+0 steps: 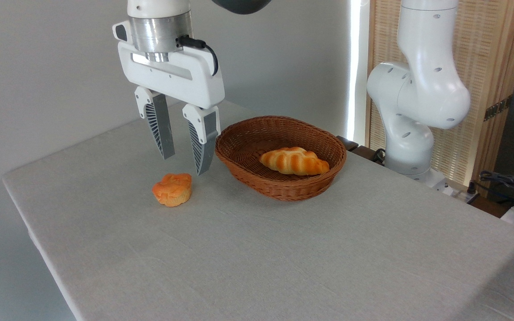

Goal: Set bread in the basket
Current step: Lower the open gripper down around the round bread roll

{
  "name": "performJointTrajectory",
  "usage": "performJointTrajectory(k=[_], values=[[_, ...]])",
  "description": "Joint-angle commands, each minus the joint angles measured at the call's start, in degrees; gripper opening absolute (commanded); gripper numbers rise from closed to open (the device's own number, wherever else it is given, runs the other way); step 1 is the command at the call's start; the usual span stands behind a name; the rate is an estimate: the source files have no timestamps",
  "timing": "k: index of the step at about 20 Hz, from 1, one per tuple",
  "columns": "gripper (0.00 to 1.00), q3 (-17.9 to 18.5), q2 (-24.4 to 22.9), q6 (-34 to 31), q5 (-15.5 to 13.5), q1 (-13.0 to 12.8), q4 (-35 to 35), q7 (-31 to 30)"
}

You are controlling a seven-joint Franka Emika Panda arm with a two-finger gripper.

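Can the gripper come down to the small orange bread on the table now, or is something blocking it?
Probably yes. The gripper hangs open just above the bread, nothing lies between them, and the basket sits clear to the right.

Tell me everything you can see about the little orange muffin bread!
The bread is a small, round, muffin-shaped bun with a lumpy orange top and a paler ridged base. It sits upright on the grey table, left of the wicker basket, not touching it. The open gripper hangs above it, holding nothing.
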Motion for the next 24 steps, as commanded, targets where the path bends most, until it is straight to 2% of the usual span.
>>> performJointTrajectory(k=[1,4,7,9,11,16,20,24], values=[[1.0,0.1,-0.5,-0.1,-0.7,-2.3,-2.8,-1.2],[1.0,0.1,-0.2,0.0,-1.3,-3.6,-3.7,-2.4],[1.0,0.0,0.7,1.7,-4.3,-4.9,-4.1,-2.3],[1.0,0.0,0.7,5.8,-4.4,-7.0,-5.8,-2.3],[1.0,0.0,0.8,9.2,-4.5,-8.0,-7.6,-2.1],[1.0,0.0,3.5,11.8,-4.5,-13.3,-9.5,-1.8],[1.0,0.0,4.9,17.6,-8.0,-13.6,-10.9,-1.8],[1.0,0.0,6.0,17.8,-8.0,-14.7,-11.0,-1.7]])
